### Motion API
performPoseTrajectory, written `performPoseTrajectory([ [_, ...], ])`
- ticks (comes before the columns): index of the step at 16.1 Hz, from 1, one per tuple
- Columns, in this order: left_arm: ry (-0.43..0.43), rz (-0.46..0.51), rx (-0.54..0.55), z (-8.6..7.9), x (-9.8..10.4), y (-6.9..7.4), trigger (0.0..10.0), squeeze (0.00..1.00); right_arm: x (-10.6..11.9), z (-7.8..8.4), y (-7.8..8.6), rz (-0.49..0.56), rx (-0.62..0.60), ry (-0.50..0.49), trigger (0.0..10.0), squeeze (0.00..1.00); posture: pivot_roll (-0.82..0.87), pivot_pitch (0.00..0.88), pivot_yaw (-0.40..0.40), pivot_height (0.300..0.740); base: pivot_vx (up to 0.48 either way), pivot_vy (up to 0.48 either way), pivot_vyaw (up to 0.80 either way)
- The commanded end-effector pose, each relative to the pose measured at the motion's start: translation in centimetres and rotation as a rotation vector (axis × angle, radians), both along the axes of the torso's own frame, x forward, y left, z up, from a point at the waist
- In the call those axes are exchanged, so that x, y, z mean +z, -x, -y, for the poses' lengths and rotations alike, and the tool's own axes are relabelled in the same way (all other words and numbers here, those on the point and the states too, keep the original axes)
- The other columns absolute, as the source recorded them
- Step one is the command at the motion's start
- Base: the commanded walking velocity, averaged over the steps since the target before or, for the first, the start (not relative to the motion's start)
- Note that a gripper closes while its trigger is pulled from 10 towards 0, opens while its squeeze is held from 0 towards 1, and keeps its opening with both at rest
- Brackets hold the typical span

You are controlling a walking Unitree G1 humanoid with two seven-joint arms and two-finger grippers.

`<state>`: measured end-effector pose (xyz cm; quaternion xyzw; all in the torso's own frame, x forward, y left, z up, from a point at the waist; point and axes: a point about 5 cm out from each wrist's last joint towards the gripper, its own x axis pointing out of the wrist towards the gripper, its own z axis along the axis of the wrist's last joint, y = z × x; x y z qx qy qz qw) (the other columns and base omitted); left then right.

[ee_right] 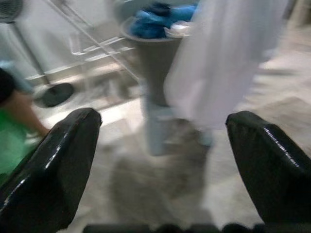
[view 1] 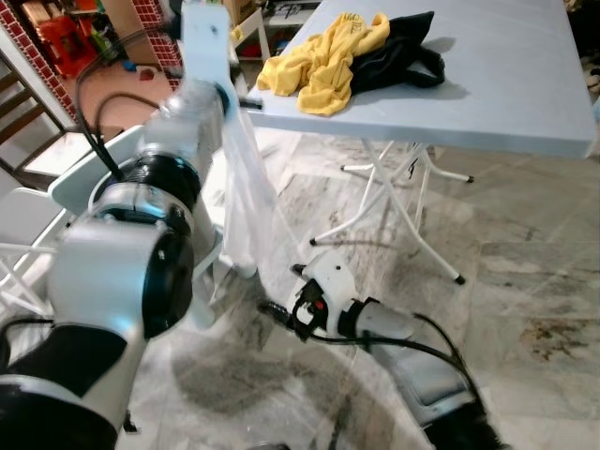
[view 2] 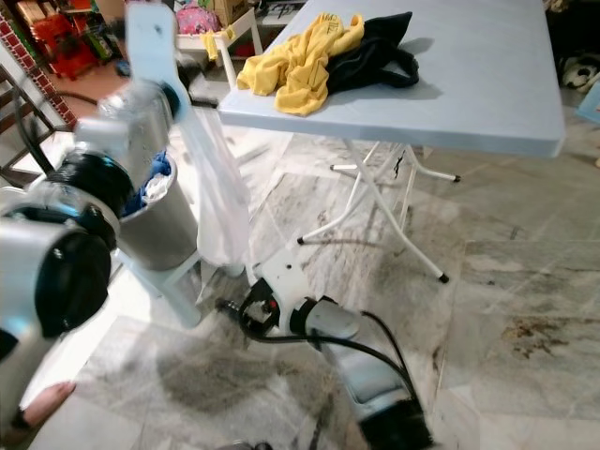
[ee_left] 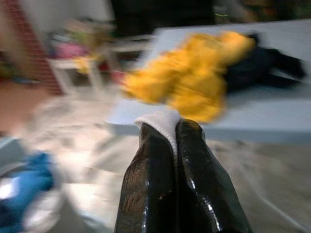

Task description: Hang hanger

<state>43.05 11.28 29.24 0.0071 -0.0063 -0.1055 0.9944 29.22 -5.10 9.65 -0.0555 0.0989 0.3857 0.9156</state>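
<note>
My left gripper [ee_left: 175, 127] is raised beside the table corner and shut on the top edge of a white garment [view 1: 246, 197]. The garment hangs down limp from the gripper toward the floor. In the left wrist view a fold of white cloth [ee_left: 163, 119] is pinched between the two black fingers [ee_left: 150, 179]. My right gripper [ee_right: 163, 119] is well above the floor, open wide with nothing between its fingers, and faces the hanging garment [ee_right: 228, 58]. I cannot make out a hanger.
A light blue folding table [view 1: 506, 94] carries a yellow garment [view 1: 323, 61] and a black garment [view 1: 398, 52]. A grey bin [view 2: 164, 216] holding blue cloth stands behind the white garment. A white chair [view 1: 84, 178] is at left. Part of a person [view 2: 37, 403] shows low left.
</note>
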Motion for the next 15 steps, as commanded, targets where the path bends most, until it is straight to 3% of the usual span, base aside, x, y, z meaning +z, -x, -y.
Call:
performPoseTrajectory([
  [1, 0.034, 0.028, -0.075, -0.3, -0.6, 0.2, 10.0, 0.0, 0.0, 0.9, -0.9, 0.042, -0.132, -0.012, 10.0, 0.0, -0.03, 0.093, 0.186, 0.74, 0.0, 0.0, 0.0],
  [2, 0.008, 0.027, -0.09, -0.5, -1.5, 0.3, 10.0, 0.0, 0.0, 1.5, -1.1, 0.058, -0.189, -0.015, 10.0, 0.0, -0.03, 0.09, 0.187, 0.74, 0.0, 0.0, 0.0],
  [3, 0.017, -0.006, -0.096, -1.8, -4.4, 0.9, 10.0, 0.0, 0.2, 3.6, -1.5, 0.089, -0.313, -0.025, 10.0, 0.0, -0.03, 0.086, 0.186, 0.74, 0.0, 0.0, 0.0],
  [4, -0.023, -0.006, -0.1, -2.8, -5.9, 1.4, 10.0, 0.0, 0.4, 4.6, -1.7, 0.099, -0.369, -0.046, 10.0, 0.0, -0.03, 0.085, 0.185, 0.74, 0.0, 0.0, 0.0],
  [6, -0.033, -0.027, -0.027, -6.2, -9.8, 3.5, 10.0, 0.0, 0.7, 7.4, -2.2, 0.144, -0.505, -0.052, 10.0, 0.0, -0.02, 0.072, 0.164, 0.74, 0.0, 0.0, 0.0],
  [8, -0.013, -0.013, -0.014, -7.2, -11.5, 5.5, 10.0, 0.0, 1.0, 9.1, -2.8, 0.187, -0.605, -0.045, 10.0, 0.0, -0.01, 0.064, 0.152, 0.74, 0.0, 0.0, 0.0],
  [10, -0.031, 0.032, -0.01, -6.7, -14.1, 9.1, 10.0, 0.0, 1.9, 11.1, -3.2, 0.199, -0.687, -0.081, 10.0, 0.0, -0.02, 0.059, 0.132, 0.74, 0.0, 0.0, 0.0],
  [11, -0.036, 0.037, -0.01, -6.7, -14.2, 9.4, 10.0, 0.0, 2.0, 11.2, -3.2, 0.199, -0.687, -0.086, 10.0, 0.0, -0.02, 0.059, 0.132, 0.74, 0.0, 0.0, 0.0],
  [12, -0.066, 0.037, -0.071, -5.6, -15.0, 10.6, 10.0, 0.0, 2.0, 11.4, -2.9, 0.191, -0.672, -0.085, 10.0, 0.0, -0.02, 0.063, 0.119, 0.74, 0.0, 0.0, 0.0],
  [14, -0.077, -0.011, -0.309, -2.5, -16.1, 13.9, 10.0, 0.0, 1.3, 11.5, -1.4, 0.144, -0.601, -0.064, 10.0, 0.0, -0.03, 0.074, 0.11, 0.74, 0.0, 0.0, 0.0],
  [15, -0.09, -0.016, -0.347, -2.2, -16.3, 14.4, 10.0, 0.0, 1.1, 11.6, -1.1, 0.139, -0.595, -0.055, 10.0, 0.0, -0.03, 0.078, 0.109, 0.74, 0.0, 0.0, 0.0],
])
